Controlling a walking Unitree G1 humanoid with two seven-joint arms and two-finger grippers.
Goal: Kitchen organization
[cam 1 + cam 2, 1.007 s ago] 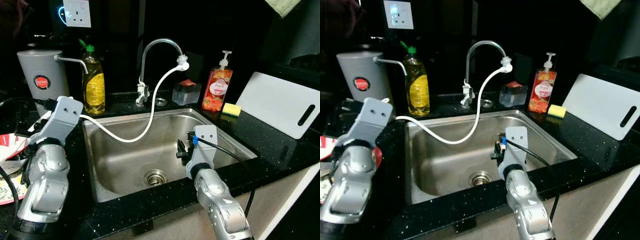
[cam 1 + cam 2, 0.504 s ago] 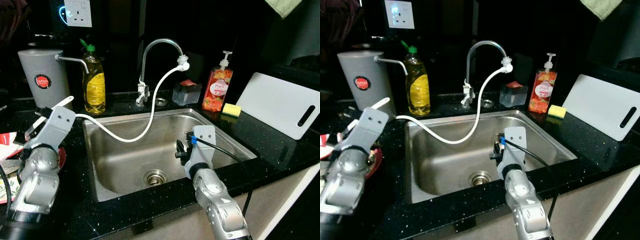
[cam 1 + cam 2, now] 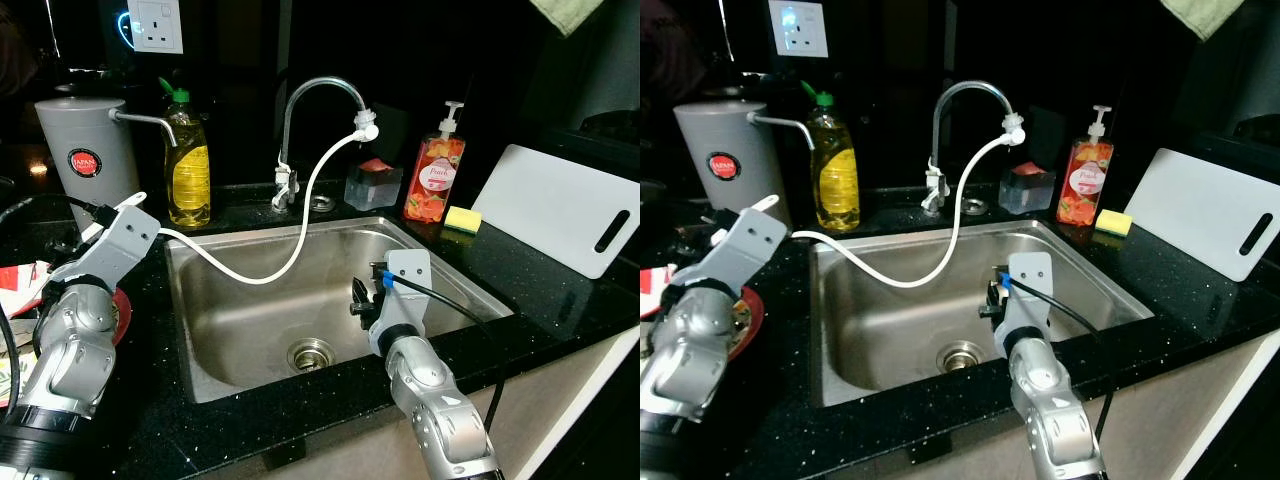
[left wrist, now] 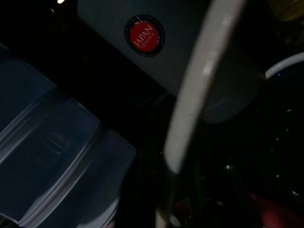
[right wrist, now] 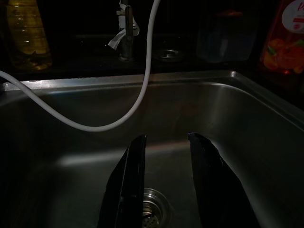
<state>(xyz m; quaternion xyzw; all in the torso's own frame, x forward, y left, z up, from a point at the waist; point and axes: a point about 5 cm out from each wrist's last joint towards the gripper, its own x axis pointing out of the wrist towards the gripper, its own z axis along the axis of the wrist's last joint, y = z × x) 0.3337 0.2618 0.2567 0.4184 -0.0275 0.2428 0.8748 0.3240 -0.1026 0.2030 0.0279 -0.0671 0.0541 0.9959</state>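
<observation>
The left gripper [image 4: 171, 209] holds a long white stick [image 4: 199, 90] by its low end, pointing up toward the grey canister [image 3: 88, 160] beside the sink [image 3: 300, 300], while the right gripper [image 5: 164, 185] hangs open and empty over the drain [image 3: 311, 354].

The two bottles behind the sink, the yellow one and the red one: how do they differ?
The yellow bottle has a green cap and stands at the sink's back left, beside the grey canister. The red bottle has a white pump on top and a fruit-patterned label, and stands at the back right, next to the yellow sponge. Both stand upright on the black counter.
</observation>
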